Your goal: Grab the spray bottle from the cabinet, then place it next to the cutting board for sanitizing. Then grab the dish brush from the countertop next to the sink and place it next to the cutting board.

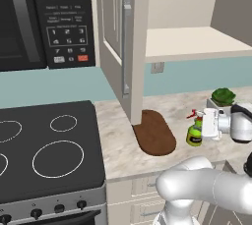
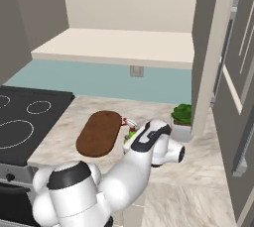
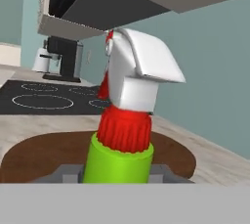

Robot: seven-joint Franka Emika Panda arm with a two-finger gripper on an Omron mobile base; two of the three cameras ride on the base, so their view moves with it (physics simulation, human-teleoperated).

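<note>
The first job is nearly done — the spray bottle (image 1: 195, 134) is out of the cabinet (image 1: 119, 47) and down by the cutting board (image 1: 155, 132). The bottle stands straight up, just beside the board's right end. In the left base view its bottom looks to be on the table (image 1: 118, 140), or very close above it; I cannot tell which for sure.

The hand (image 1: 203, 126) is at the bottle. In the hand view the green body of the bottle sits right between the two finger tips, and the tips show at both sides of it. So the hand seems pressed onto the bottle, pinching its body high up. The red collar and white top rise up above the fingers.

What comes next, I think, is letting go. The fingers should spread apart slowly so the bottle does not tip. Then the arm should pull back and up, away from the small plant (image 1: 223, 96) behind it.

After that comes the second job — getting the dish brush from beside the sink.
</note>
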